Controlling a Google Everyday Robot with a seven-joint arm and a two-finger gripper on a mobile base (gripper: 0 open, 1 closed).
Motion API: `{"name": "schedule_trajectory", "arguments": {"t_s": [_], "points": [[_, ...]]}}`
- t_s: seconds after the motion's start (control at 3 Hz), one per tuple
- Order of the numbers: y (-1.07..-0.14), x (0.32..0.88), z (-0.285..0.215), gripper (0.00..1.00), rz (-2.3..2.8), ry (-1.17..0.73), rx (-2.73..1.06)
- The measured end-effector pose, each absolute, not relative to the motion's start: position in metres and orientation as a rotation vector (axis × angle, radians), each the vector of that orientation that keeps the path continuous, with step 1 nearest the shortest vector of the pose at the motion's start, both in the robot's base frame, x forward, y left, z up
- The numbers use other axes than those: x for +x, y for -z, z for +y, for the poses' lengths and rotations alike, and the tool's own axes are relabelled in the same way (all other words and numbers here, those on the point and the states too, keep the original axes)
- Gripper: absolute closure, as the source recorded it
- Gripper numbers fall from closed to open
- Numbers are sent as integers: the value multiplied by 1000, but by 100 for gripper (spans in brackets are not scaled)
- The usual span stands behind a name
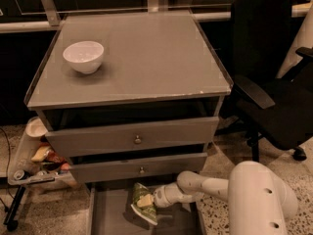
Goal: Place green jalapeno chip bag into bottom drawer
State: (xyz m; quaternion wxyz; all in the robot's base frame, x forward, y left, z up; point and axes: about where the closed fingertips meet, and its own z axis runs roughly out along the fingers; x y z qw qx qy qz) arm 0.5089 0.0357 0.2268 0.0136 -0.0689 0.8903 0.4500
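Observation:
The green jalapeno chip bag [143, 202] is olive-green with pale edges and is tilted in the open bottom drawer [110, 214], near its middle. My gripper [155, 199] reaches in from the right on a white arm and is opening at the bag's right edge. The drawer is pulled out below the two upper grey drawers. The bag's lower end is close to the drawer floor; I cannot tell if it touches.
A white bowl [83, 56] stands on the cabinet top at the left. The two upper drawers [137, 139] have small round knobs and stand slightly open. A black office chair [274, 82] is to the right. A small cart with snacks [34, 160] stands at the left.

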Motion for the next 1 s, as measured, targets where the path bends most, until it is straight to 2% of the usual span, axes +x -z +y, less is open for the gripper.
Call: {"name": "schedule_trajectory", "arguments": {"t_s": [0.33,0.67,1.0], "points": [[-227,509,36,12,2773,-1402,-215],[-227,509,36,0,2773,-1402,-215],[-227,509,36,0,2773,-1402,-215]]}}
